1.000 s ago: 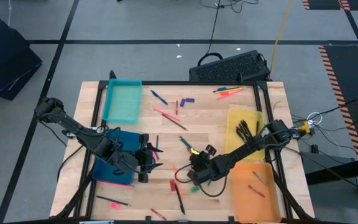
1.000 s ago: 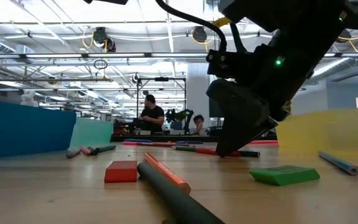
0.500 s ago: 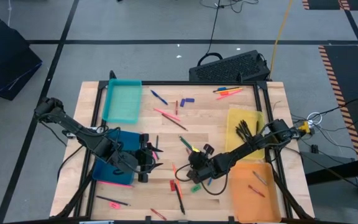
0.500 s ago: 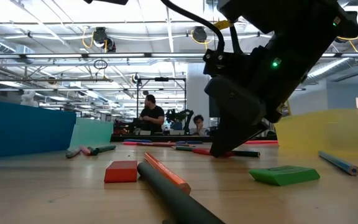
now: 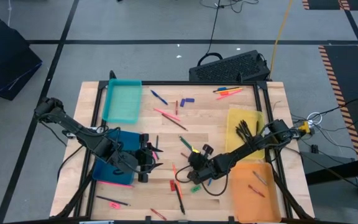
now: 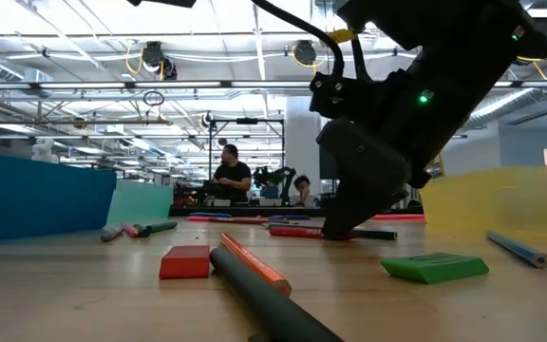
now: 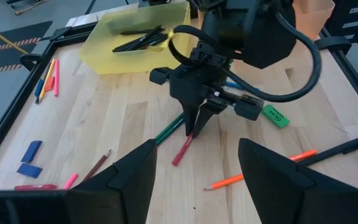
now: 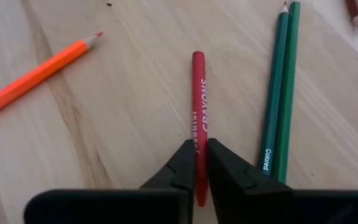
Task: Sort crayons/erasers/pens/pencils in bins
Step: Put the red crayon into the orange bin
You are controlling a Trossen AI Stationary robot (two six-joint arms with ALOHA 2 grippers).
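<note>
1. Wooden worktop (image 5: 166, 127) scattered with pens, pencils and erasers, four bins at its edges: teal (image 5: 122, 101), dark blue (image 5: 112, 163), yellow (image 5: 246, 129), orange (image 5: 255, 188).
2. Right end effector (image 8: 197, 163) is down at mid-worktop, fingers pinched onto the near half of a red crayon (image 8: 198, 112) that lies flat on the wood.
3. Two green pencils (image 8: 279, 93) lie just beside the crayon, an orange pencil (image 8: 39, 74) on the other side.
4. Risk: the grip sits nearer one end of the crayon, so on the lift it could pivot, droop or slip out of the fingers.
5. Risk: waxy, paper-wrapped stick; too hard a squeeze could snap it, and a dragging lift could nudge the green pencils.
6. Left end effector (image 5: 149, 158) waits beside the dark blue bin, fingers spread wide in its own wrist view.
7. Against a second ago: the right end effector has shifted slightly along the worktop and settled lower, its tip now at the crayon in the low view; nothing else has moved.
</note>
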